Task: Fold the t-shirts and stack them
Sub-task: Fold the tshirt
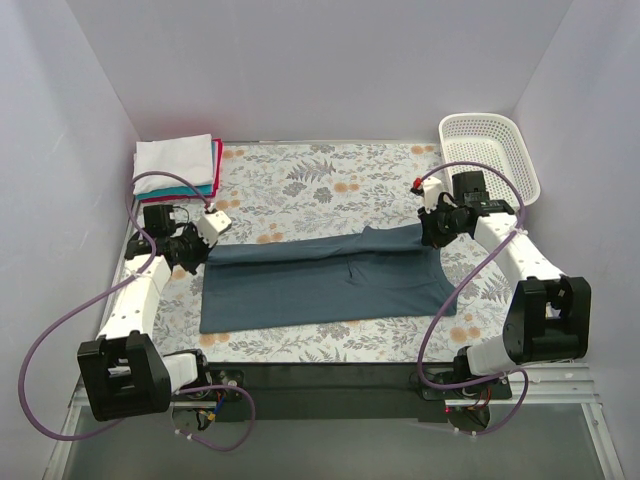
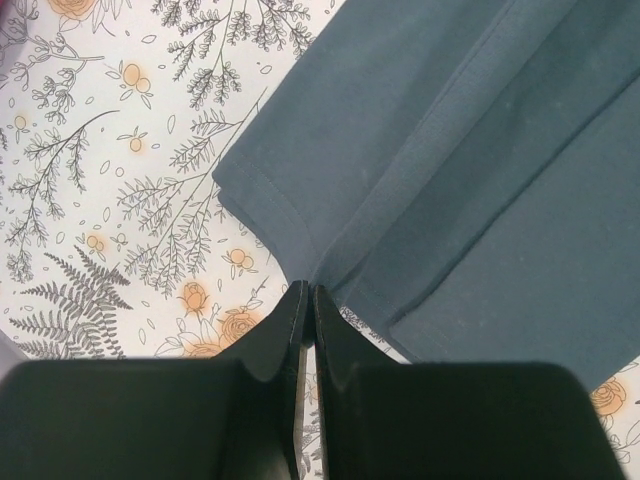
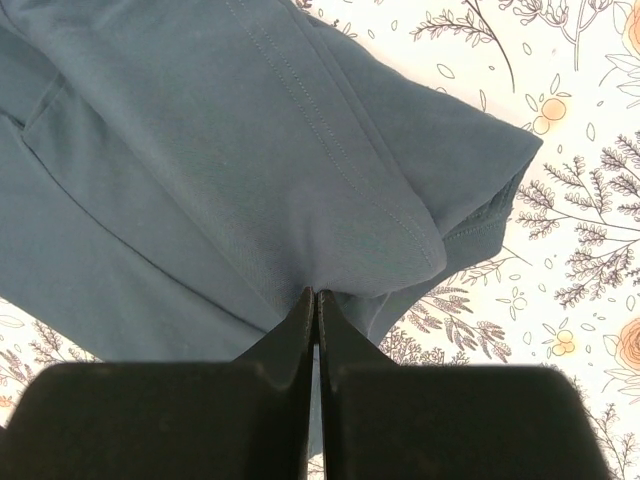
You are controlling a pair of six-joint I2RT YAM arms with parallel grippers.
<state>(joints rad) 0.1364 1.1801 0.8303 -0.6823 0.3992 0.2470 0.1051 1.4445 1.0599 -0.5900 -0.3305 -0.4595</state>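
Observation:
A large dark slate-blue t-shirt lies across the middle of the floral mat, its far long edge folded over toward the near side. My left gripper is shut on the shirt's far left corner; in the left wrist view the closed tips pinch the hem of the cloth. My right gripper is shut on the far right end; in the right wrist view the tips bite a bunched fold of the shirt. A stack of folded shirts, white on top with teal and red edges below, sits at the far left corner.
A white plastic mesh basket stands at the far right corner. The floral mat covers the table between white walls. Purple cables loop beside both arms. A dark strip runs along the near edge.

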